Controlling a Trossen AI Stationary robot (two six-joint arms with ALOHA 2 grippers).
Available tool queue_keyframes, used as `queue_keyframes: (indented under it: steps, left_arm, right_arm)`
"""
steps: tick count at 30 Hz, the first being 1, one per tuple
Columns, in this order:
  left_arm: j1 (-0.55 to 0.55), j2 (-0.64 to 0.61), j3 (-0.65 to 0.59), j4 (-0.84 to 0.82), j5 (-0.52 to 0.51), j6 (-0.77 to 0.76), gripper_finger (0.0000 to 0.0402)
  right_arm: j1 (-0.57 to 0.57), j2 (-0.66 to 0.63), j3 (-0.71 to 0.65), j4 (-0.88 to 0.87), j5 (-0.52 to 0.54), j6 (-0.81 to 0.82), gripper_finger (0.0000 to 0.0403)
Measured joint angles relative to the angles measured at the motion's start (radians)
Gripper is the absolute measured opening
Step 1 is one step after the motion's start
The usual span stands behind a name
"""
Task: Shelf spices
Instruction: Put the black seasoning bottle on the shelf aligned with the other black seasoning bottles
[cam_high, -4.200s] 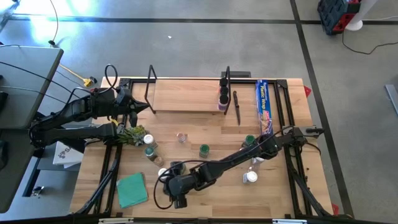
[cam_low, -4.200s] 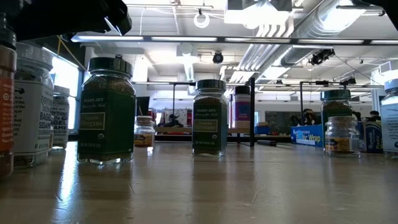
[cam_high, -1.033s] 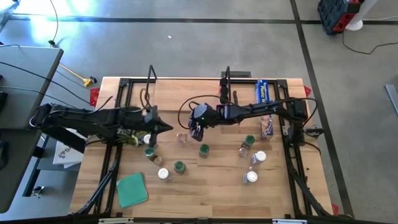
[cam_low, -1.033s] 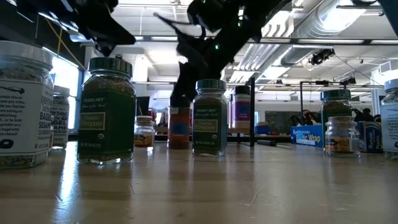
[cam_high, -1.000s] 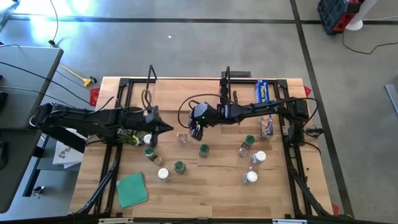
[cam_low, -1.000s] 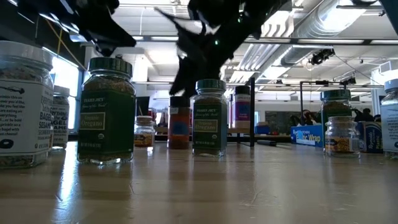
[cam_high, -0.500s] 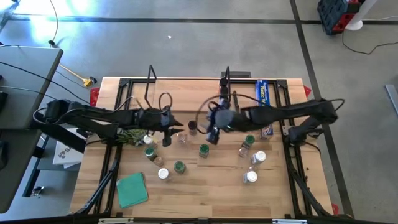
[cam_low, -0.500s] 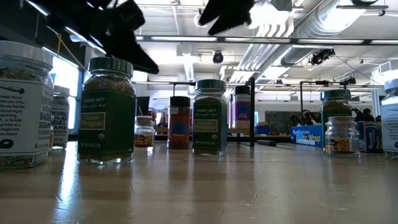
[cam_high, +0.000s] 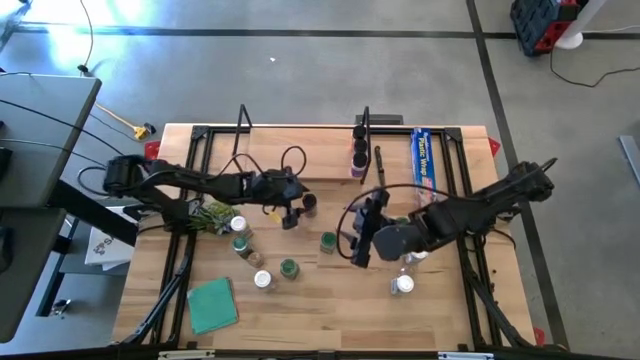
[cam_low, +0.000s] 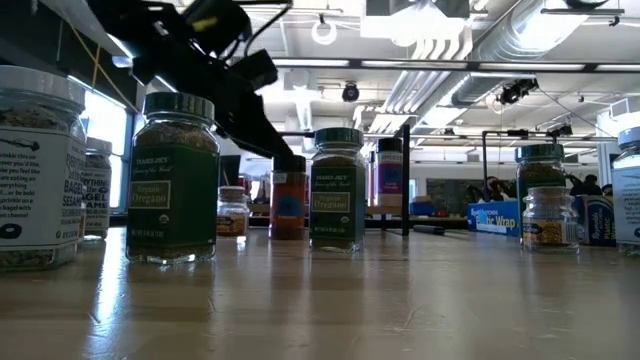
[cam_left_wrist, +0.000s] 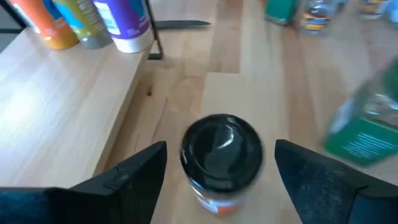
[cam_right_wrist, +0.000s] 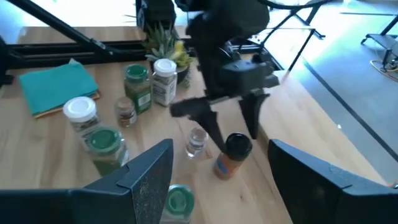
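You have three green-lidded spice jars (cam_right_wrist: 138, 87) across the left and middle of the table. With them are two white-lidded jars (cam_right_wrist: 165, 78), two tiny clear jars (cam_right_wrist: 197, 142) and one dark-lidded jar (cam_left_wrist: 222, 155).

On the shelf (cam_high: 300, 155) you have three more spice containers (cam_left_wrist: 121, 22), standing together at one end. The shelf has two black wire uprights (cam_high: 243, 125).

On the right, count two white-capped jars (cam_high: 403, 285) from above. The low view adds one green-topped jar (cam_low: 540, 165) and one small squat jar (cam_low: 548, 218); any others there are hidden.

You also have one blue wrap box (cam_high: 425, 165), one teal cloth (cam_high: 212, 305), one green leafy bunch (cam_high: 208, 212) and one slim dark tool (cam_high: 381, 172).
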Motion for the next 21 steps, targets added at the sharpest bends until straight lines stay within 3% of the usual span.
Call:
queue_keyframes:
  steps: [10, 14, 18, 21]
  left_arm:
    - [-0.003, 0.081, -0.001, 0.086, -0.057, -0.033, 0.0287]
    - [-0.003, 0.072, -0.001, 0.122, -0.059, -0.055, 0.0254]
    - [-0.001, 0.073, -0.001, 0.135, -0.054, -0.054, 0.0196]
    - [0.0, 0.072, -0.001, 0.135, -0.051, -0.052, 0.019]
  right_arm:
    - [0.026, 0.001, 0.0, -0.005, 0.001, 0.004, 0.0256]
    - [0.026, 0.001, 0.0, -0.004, 0.001, 0.004, 0.0256]
    - [0.026, 0.001, 0.0, -0.004, 0.005, 0.004, 0.0256]
    - [0.034, -0.005, 0.0, -0.007, 0.036, -0.001, 0.0256]
